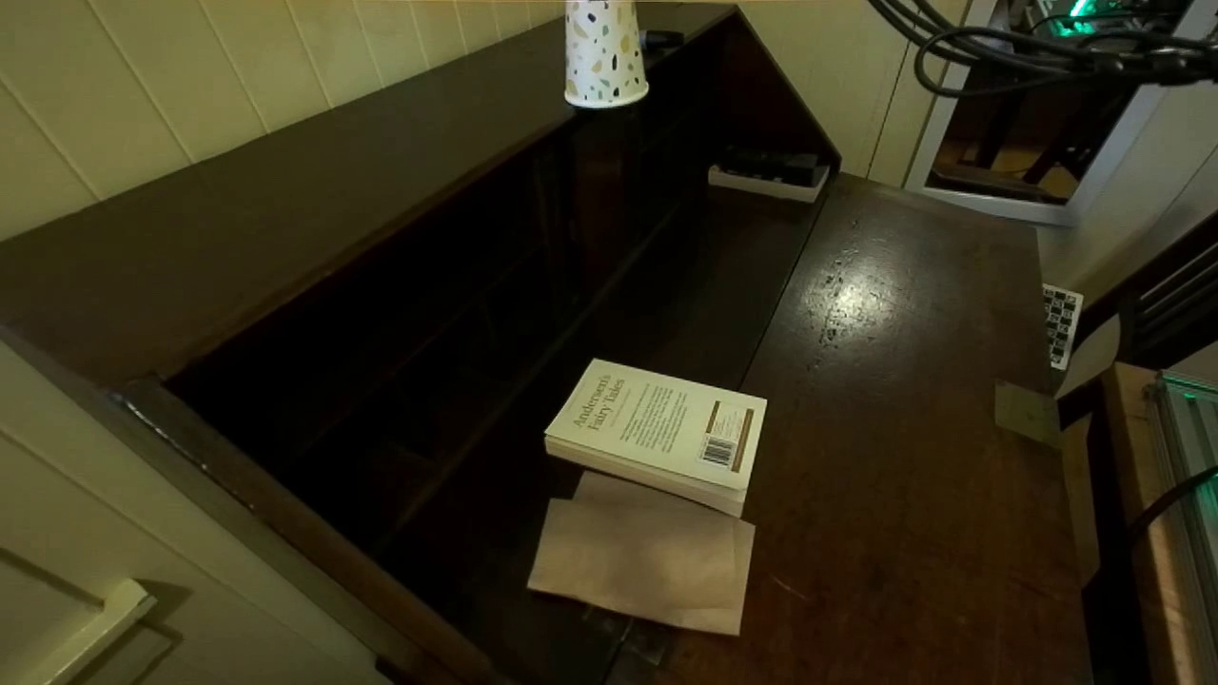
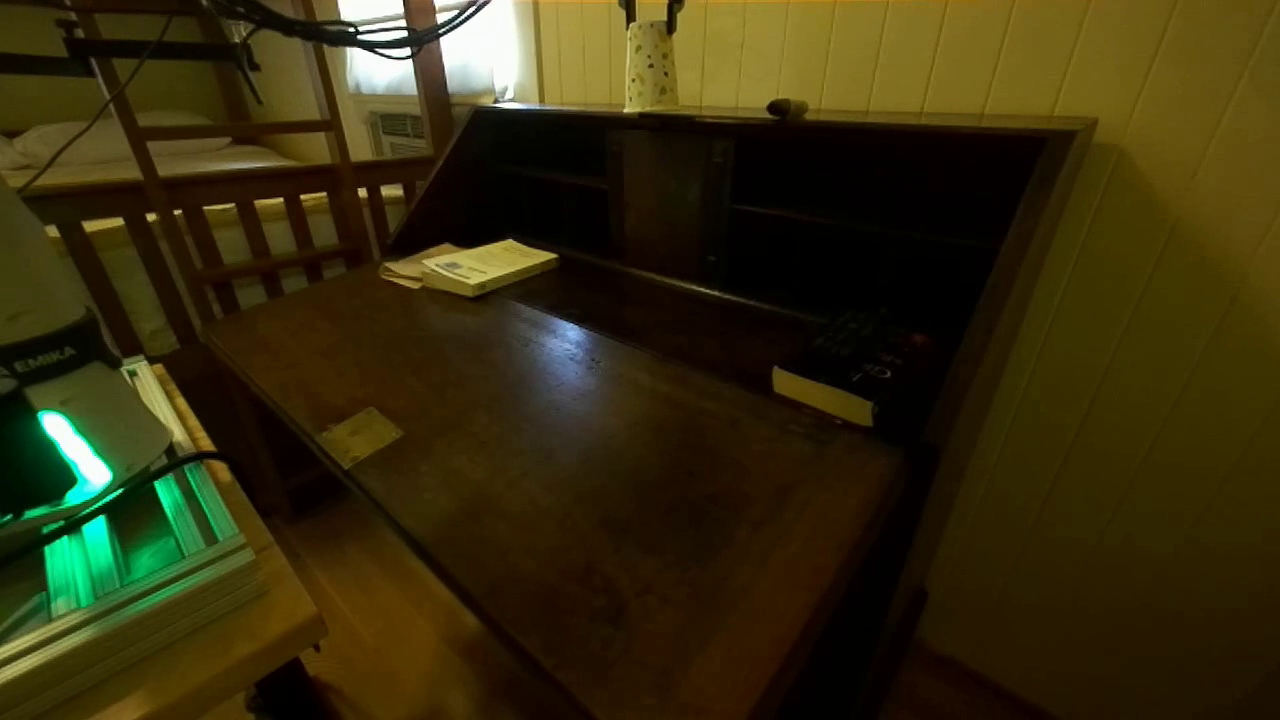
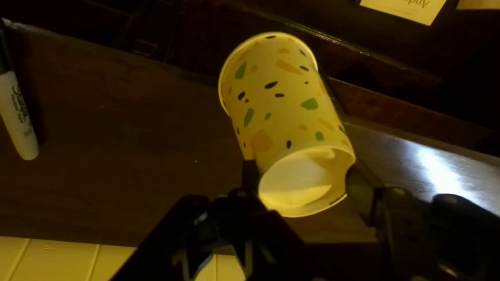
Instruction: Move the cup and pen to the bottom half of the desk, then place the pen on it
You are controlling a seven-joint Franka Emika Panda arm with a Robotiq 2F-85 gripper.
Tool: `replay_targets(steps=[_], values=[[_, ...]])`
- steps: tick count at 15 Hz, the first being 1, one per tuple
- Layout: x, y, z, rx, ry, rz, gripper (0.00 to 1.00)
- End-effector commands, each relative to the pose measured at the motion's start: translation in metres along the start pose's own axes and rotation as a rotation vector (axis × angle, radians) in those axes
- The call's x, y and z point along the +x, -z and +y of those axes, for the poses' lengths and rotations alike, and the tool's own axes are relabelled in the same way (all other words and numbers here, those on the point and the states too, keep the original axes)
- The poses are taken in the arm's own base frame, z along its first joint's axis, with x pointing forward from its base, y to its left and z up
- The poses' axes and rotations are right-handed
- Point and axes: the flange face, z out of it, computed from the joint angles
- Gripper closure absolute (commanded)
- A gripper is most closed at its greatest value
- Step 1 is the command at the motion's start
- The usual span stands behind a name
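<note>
My gripper point(image 3: 304, 177) is shut on the cup point(image 3: 279, 93), its pads on both sides of the narrow end and denting the wall at the right. White with scattered coloured spots, the cup is upside down, wide rim lowest. In an exterior view the cup point(image 2: 650, 68) is at the top ledge of the desk point(image 2: 600, 520), below the fingertips of my gripper point(image 2: 652, 14); whether its rim touches the ledge I cannot tell. The pen point(image 3: 17, 113), a white marker with a dark cap, lies on that ledge apart from the cup; an exterior view shows the pen point(image 2: 787, 108) small.
On the lower surface lie a white book point(image 1: 661, 428) and brown paper point(image 1: 647, 561). A black book point(image 2: 850, 365) lies by the desk's side wall. Dark cubbyholes point(image 2: 870, 200) run under the ledge, and a wall point(image 2: 900, 60) rises behind it. Cables point(image 1: 1066, 57) hang overhead.
</note>
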Motion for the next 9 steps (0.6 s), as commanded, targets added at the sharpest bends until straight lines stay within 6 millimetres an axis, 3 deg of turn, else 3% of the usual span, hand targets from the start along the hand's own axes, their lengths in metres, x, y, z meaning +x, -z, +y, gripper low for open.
replay_targets(steps=[1, 9], values=[[-0.031, 0.012, -0.023, 0.002, 0.05, 0.014, 0.66], [-0.079, 0.009, -0.044, 0.033, 0.085, -0.008, 0.66]])
